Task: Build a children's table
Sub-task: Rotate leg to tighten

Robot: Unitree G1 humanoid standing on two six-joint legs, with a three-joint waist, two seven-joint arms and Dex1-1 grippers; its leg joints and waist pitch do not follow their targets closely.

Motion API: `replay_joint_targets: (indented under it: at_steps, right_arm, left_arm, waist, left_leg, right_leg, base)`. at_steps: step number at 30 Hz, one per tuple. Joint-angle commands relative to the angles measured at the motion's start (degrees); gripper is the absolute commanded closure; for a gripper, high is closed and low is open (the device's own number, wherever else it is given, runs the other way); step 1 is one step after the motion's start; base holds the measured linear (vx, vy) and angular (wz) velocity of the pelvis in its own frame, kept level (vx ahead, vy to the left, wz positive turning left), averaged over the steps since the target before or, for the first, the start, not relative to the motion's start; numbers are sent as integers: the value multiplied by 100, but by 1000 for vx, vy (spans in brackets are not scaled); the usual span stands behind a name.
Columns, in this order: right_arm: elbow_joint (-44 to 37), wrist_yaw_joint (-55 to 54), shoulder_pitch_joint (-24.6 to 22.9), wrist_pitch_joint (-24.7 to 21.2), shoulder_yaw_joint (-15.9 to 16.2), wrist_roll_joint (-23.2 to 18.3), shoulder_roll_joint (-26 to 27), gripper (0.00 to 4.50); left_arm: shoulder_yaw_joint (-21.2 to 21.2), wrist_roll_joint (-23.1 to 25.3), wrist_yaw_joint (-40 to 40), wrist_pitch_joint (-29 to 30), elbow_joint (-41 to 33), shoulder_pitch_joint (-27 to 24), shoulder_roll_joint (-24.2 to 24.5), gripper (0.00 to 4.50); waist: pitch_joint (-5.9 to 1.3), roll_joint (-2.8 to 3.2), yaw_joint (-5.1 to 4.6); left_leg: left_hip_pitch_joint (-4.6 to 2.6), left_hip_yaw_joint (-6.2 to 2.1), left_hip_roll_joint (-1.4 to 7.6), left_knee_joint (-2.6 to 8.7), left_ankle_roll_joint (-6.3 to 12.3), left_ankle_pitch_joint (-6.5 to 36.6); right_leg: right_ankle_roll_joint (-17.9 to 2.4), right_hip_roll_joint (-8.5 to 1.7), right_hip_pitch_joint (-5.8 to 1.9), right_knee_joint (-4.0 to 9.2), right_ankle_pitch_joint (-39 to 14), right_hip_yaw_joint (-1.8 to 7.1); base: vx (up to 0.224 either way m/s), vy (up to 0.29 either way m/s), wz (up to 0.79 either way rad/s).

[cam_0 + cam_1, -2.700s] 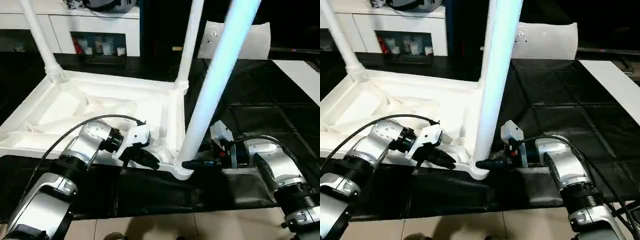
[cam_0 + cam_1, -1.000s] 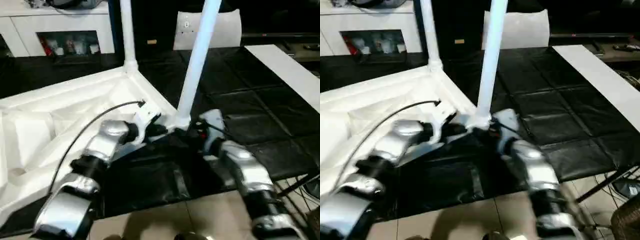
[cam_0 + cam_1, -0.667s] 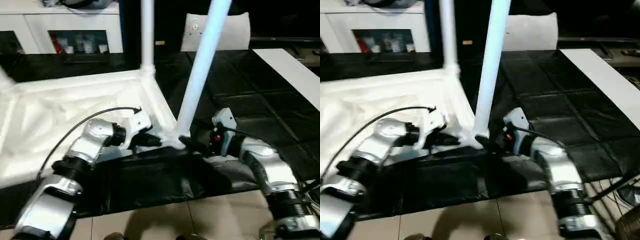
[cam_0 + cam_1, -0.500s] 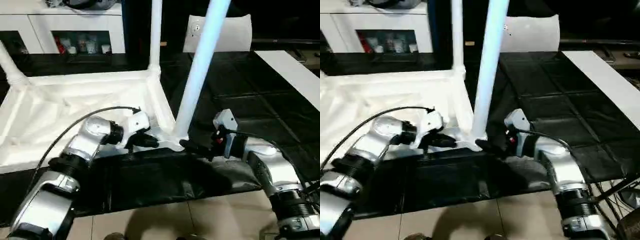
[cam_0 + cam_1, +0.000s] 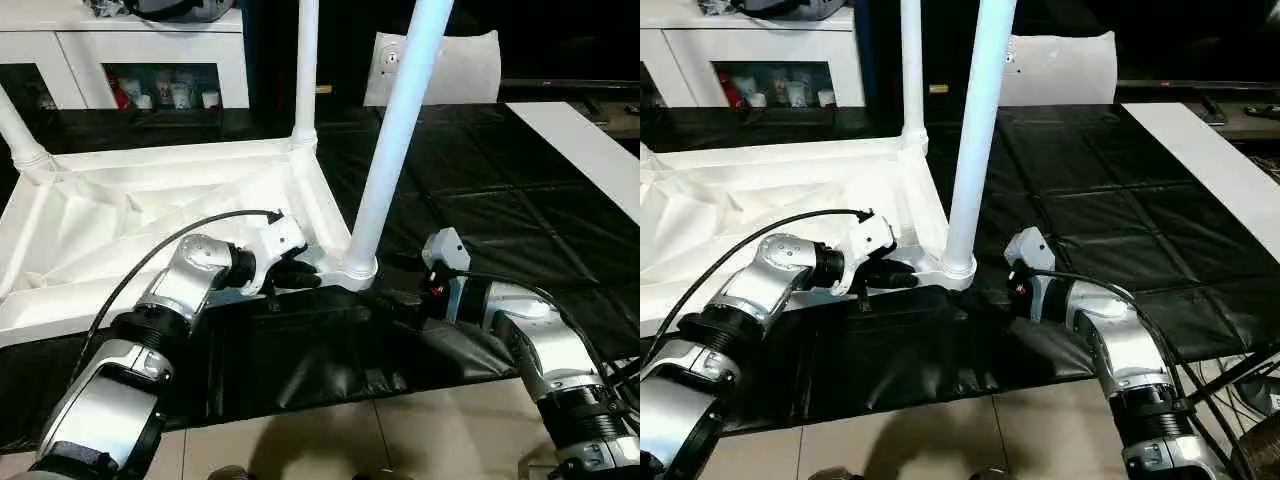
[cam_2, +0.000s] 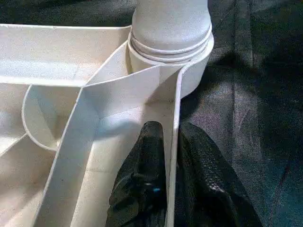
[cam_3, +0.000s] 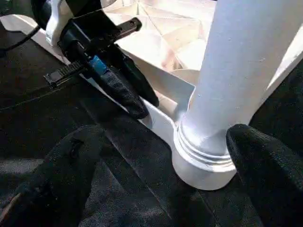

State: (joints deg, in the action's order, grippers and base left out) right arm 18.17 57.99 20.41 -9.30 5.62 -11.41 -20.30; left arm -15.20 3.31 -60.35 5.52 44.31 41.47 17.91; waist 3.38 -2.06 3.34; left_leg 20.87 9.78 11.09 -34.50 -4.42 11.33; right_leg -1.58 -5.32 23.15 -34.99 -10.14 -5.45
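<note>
The children's table lies upside down on a black mat: a white tabletop (image 5: 150, 200) with a ribbed underside. Three white legs stand upright in its corner sockets: the near one (image 5: 395, 140), a far one (image 5: 305, 70) and one at the left (image 5: 20, 130). My left gripper (image 5: 300, 280) is shut on the tabletop's rim (image 6: 173, 109) just beside the near socket (image 6: 170, 52), one finger inside the wall and one outside. My right gripper (image 5: 395, 297) is held open above the mat on the socket's other side. Its fingers (image 7: 71, 165) spread wide on either side of the leg's base (image 7: 203, 156) without touching it.
A white pillow-like block (image 5: 450, 65) leans at the back, and a flat white strip (image 5: 590, 135) lies at the right on the black mat (image 5: 480, 200). A white cabinet (image 5: 130, 50) stands at the back left. Tiled floor (image 5: 400, 440) runs along the front.
The head camera has swung, shifting the whole picture. My right gripper has opened wider and sits a little back from the leg's base. My left gripper stays on the rim.
</note>
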Motion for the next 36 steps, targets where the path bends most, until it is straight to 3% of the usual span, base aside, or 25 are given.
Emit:
replay_joint_targets:
  at_steps: [1,2,6,15,21,24,27,30,33,36]
  right_arm:
    - [-112,52,-17,58,25,4,-79,0]
    - [-117,54,-22,59,27,10,-83,0]
    - [-102,57,-25,87,14,12,-95,0]
    - [-46,16,0,165,33,-2,-115,0]
    - [-46,30,-5,185,23,-12,-146,0]
    - [-18,137,34,217,47,-19,-194,0]
    - [-6,338,77,256,115,-16,-282,0]
    - [-34,703,117,238,239,-68,-398,0]
    - [-45,1152,139,305,381,-154,-473,0]
    - [-9,1299,166,266,425,-185,-485,36]
  left_arm:
    - [34,7,33,151,83,88,-22,389]
    - [27,6,20,191,85,87,-17,416]
    - [-185,204,-52,154,121,84,92,437]
    - [-234,325,41,3,79,161,137,437]
    - [-302,185,-497,-56,-200,107,267,437]
    - [-502,50,-1314,-712,-414,-105,439,437]
    - [-569,-61,-1744,-860,-503,-191,514,437]
    - [-683,-76,-2107,-901,-589,-241,595,437]
    - [-810,49,-2252,-1089,-525,-228,667,437]
    - [-831,63,-2326,-1166,-486,-216,680,450]
  waist:
    - [-393,-24,-3]
    - [-394,-24,-1]
    - [-392,-26,-6]
    - [-391,-16,-9]
    - [-412,-21,-33]
    - [-427,-35,-41]
    - [-425,-14,-29]
    - [-403,-14,12]
    - [-385,-17,28]
    - [-379,-21,37]
  left_leg:
    - [-22,-28,213,412,379,856]
    - [-19,-29,213,411,382,851]
    - [-15,-35,216,416,390,876]
    - [-18,-35,214,418,359,931]
    - [-6,-37,215,407,400,749]
    - [15,-38,217,401,493,558]
    - [-39,-6,228,389,565,548]
    - [-46,-3,240,405,538,682]
    - [-52,-13,254,423,428,943]
    - [-51,-23,252,433,364,1045]
  right_leg:
    - [-965,-347,-318,474,-1624,305]
    - [-973,-348,-319,472,-1605,305]
    - [-959,-352,-322,477,-1632,305]
    - [-949,-349,-322,482,-1671,303]
    - [-1064,-348,-340,430,-1312,307]
    - [-1169,-355,-358,386,-970,313]
    - [-1355,-341,-328,356,-664,325]
    - [-1364,-348,-328,362,-806,329]
    - [-1237,-361,-321,405,-1216,323]
    - [-1141,-371,-325,432,-1478,323]
  base:
    - [0,0,0]
    - [0,0,0]
    - [0,0,0]
    - [0,0,0]
    - [0,0,0]
    - [0,0,0]
    - [0,0,0]
    - [0,0,0]
    - [0,0,0]
    - [0,0,0]
